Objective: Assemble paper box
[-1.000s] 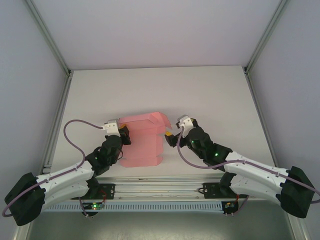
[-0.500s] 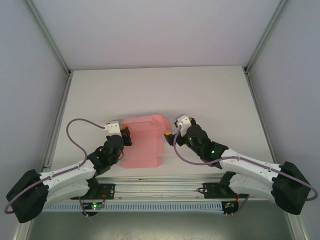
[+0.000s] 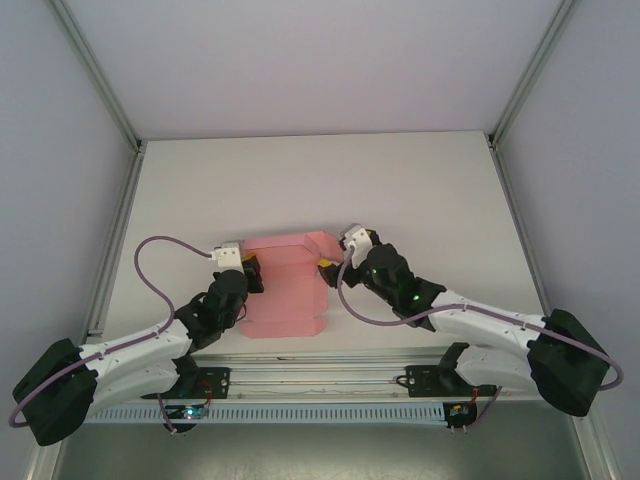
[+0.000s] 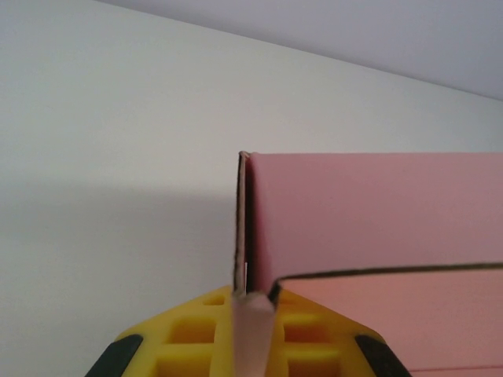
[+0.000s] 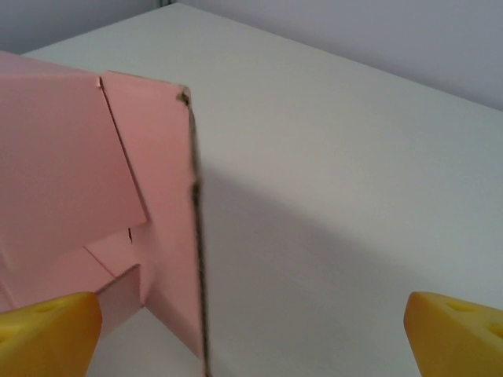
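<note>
**Anchor left, fold right**

The paper box point(image 3: 285, 290) lies toward the 6 o'clock edge of the worktop point(image 3: 400, 190). The left hand point(image 4: 250, 314) is pinched tight on its 9 o'clock wall point(image 4: 240, 220). The right hand point(image 3: 332, 265) gapes wide astride the upright 3 o'clock flap point(image 5: 169, 196), holding nothing. It should close squarely so the card bends along its crease.

Pink paper box point(image 3: 285, 285), thin card, part-folded; side walls upright; near table's front-centre
</note>
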Robot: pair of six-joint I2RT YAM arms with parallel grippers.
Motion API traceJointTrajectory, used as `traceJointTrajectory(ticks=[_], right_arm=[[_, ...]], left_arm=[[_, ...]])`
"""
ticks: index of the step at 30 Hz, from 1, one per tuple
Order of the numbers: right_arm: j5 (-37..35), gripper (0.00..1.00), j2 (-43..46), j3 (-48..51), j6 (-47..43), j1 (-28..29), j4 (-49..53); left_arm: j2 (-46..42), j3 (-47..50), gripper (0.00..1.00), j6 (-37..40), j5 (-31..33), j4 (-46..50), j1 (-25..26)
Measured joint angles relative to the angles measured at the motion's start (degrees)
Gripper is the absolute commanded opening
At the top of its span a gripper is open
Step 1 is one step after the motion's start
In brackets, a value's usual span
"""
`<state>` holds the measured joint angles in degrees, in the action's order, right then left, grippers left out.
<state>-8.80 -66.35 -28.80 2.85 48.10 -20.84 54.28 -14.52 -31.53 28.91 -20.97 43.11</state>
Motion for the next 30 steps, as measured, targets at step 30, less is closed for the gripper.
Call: traceJointTrajectory(ticks=[30], right_arm=[[0.7, 0.98, 8.8, 3.5, 1.7, 1.3, -6.6]], left_arm=[[-1.5, 0.0, 0.00, -2.0, 0.3, -0.8, 0.0]])
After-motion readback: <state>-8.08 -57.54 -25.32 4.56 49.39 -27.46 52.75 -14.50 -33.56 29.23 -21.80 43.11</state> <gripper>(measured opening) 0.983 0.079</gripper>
